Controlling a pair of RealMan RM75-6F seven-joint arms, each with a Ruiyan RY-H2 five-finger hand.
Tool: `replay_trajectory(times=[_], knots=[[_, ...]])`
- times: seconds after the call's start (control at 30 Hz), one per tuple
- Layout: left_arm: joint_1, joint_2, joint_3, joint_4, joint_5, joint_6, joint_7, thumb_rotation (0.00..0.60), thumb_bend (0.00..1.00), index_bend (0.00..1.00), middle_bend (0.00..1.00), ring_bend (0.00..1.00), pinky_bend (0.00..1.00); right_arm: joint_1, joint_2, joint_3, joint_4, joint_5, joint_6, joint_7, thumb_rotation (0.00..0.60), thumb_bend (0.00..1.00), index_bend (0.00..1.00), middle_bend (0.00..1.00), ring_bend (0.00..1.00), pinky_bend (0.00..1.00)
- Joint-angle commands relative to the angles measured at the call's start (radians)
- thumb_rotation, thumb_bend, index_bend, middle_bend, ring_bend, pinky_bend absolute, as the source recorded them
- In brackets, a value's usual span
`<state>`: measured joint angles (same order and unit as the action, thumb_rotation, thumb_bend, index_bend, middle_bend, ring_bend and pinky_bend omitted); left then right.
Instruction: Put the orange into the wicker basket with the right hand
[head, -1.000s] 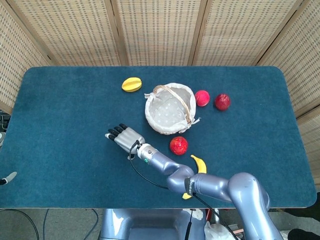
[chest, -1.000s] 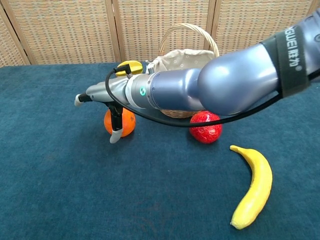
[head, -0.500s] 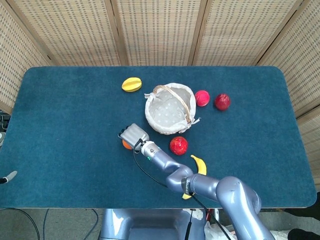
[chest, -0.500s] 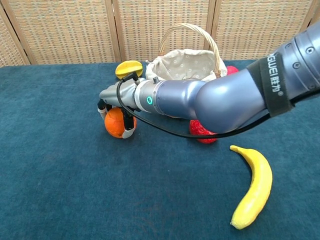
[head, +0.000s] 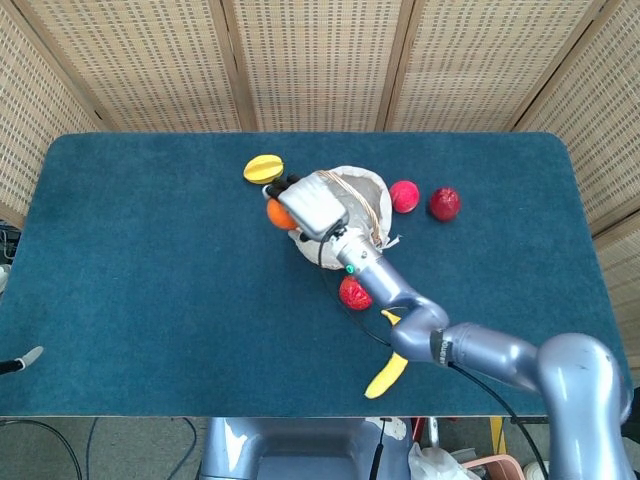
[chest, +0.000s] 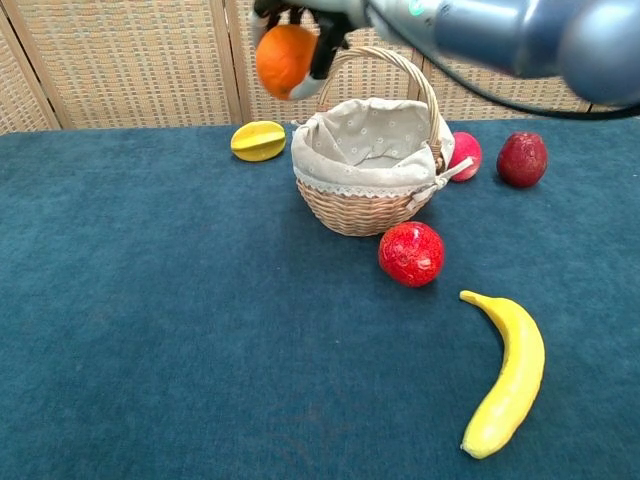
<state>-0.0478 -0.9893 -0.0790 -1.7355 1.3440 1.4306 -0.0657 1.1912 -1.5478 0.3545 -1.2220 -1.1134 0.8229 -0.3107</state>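
Observation:
My right hand (head: 310, 208) grips the orange (head: 279, 214) and holds it high in the air. In the chest view the orange (chest: 285, 60) hangs above and just left of the wicker basket (chest: 368, 160), with the hand's fingers (chest: 322, 48) wrapped round it at the top edge of the frame. The basket (head: 372, 193) has a cloth lining and an arched handle; the hand covers much of it in the head view. Of the left hand only a fingertip (head: 22, 360) shows at the far left edge, so its state is unclear.
A yellow starfruit (chest: 258, 140) lies left of the basket. A red apple (chest: 411, 253) sits in front of it, a banana (chest: 506, 373) nearer right. Two more red fruits (chest: 522, 159) lie right of the basket. Wicker screens stand behind the blue table.
The right hand closed on the orange on the table, then lifted it up and back toward the basket. The other fruit stayed put.

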Motion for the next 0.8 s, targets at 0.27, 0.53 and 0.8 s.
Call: replay_trajectory(times=[0.27,0.53,0.8], knots=[[0.008,-0.010,0.015,-0.011,0.038,0.026,0.024,0.600,0.00,0.00,0.00,0.00,0.00,-0.085,0.082,-0.058,-0.059,-0.028,0.008,0.034,0.600,0.42,0.46,0.50,0.41,0.66],[0.001,-0.015,0.014,-0.004,0.031,0.014,0.029,0.600,0.00,0.00,0.00,0.00,0.00,-0.064,0.035,-0.082,-0.002,-0.038,-0.008,-0.019,0.600,0.07,0.24,0.14,0.12,0.30],[0.000,-0.012,0.014,-0.003,0.032,0.013,0.021,0.600,0.00,0.00,0.00,0.00,0.00,-0.066,0.044,-0.080,-0.029,0.002,0.012,-0.108,0.600,0.00,0.04,0.00,0.00,0.00]])
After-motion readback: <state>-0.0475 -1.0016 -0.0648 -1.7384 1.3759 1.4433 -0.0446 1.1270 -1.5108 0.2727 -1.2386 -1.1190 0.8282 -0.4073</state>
